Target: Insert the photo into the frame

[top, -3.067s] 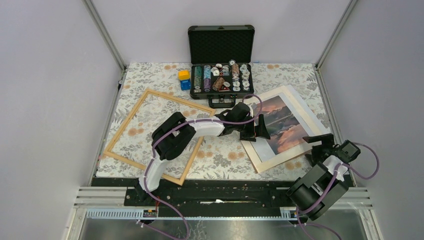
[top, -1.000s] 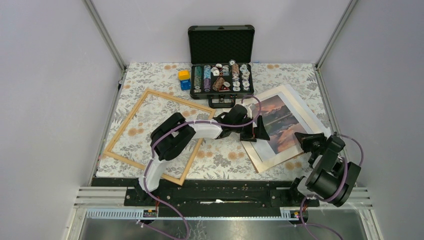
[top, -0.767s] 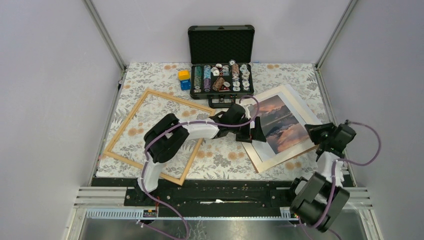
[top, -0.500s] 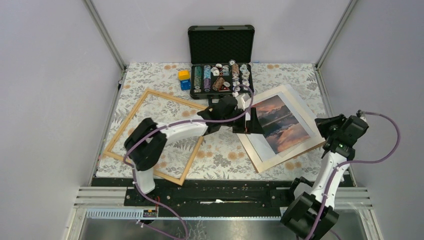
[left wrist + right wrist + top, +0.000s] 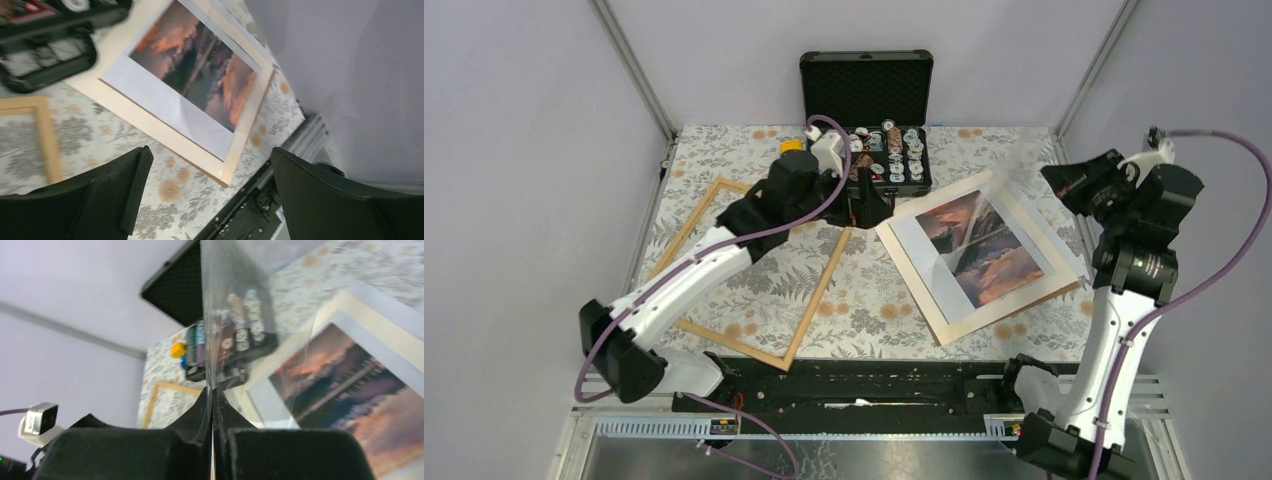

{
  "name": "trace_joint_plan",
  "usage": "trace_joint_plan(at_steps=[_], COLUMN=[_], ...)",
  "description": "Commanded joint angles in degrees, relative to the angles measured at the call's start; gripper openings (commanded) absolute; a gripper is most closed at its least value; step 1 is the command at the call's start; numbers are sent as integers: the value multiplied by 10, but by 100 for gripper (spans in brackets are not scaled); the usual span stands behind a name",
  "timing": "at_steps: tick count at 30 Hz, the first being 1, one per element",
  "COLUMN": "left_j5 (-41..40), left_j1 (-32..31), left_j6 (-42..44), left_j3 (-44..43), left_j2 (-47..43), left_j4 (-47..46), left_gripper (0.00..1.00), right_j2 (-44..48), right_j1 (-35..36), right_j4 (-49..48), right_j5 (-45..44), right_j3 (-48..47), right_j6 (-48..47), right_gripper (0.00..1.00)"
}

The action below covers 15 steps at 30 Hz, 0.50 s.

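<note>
the frame [image 5: 816, 300] lies flat on the left half of the table [image 5: 864, 320], with only the flowered cloth showing through it and its far right corner near the open black case [image 5: 864, 90] at the far edge. the photo [image 5: 994, 265] lies face up on a pale board [image 5: 984, 318] on the right half, outside the frame. the right gripper [image 5: 212, 395] is high near the right edge, its fingers pinched together on a clear sheet [image 5: 230, 305] that slants down toward the photo, while the left gripper [image 5: 210, 152] hovers between case and board, fingers wide apart and holding nothing.
</note>
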<state>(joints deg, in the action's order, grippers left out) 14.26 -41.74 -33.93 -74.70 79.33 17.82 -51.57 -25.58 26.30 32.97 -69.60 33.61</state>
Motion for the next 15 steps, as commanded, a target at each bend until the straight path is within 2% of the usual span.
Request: trace_joint_plan(at_steps=[1,4,6,12,15], left_j5=[-144,-210,-242,-310,-329], left_j1=[2,3,3,3,3], left_j6=[92,109,114,132,129], left_j3=[-60,-88,-109,-163,-185], left_j2=[-84,-130,-155,-190,-193], left_j4=[112,148,166,213,240], left_gripper=[99,99,99,99,99], right_j2=[-52,-85,-108,-223,-300], right_j1=[59,98,150,424,531], right_j4=[13,-33,-73,-124,-155], right_j5=[60,91,84,-45,-81], right_j3=[-107,-159,-178,-241,-300], right_j6=[38,99,138,162,172], right_gripper=[0,0,0,0,0])
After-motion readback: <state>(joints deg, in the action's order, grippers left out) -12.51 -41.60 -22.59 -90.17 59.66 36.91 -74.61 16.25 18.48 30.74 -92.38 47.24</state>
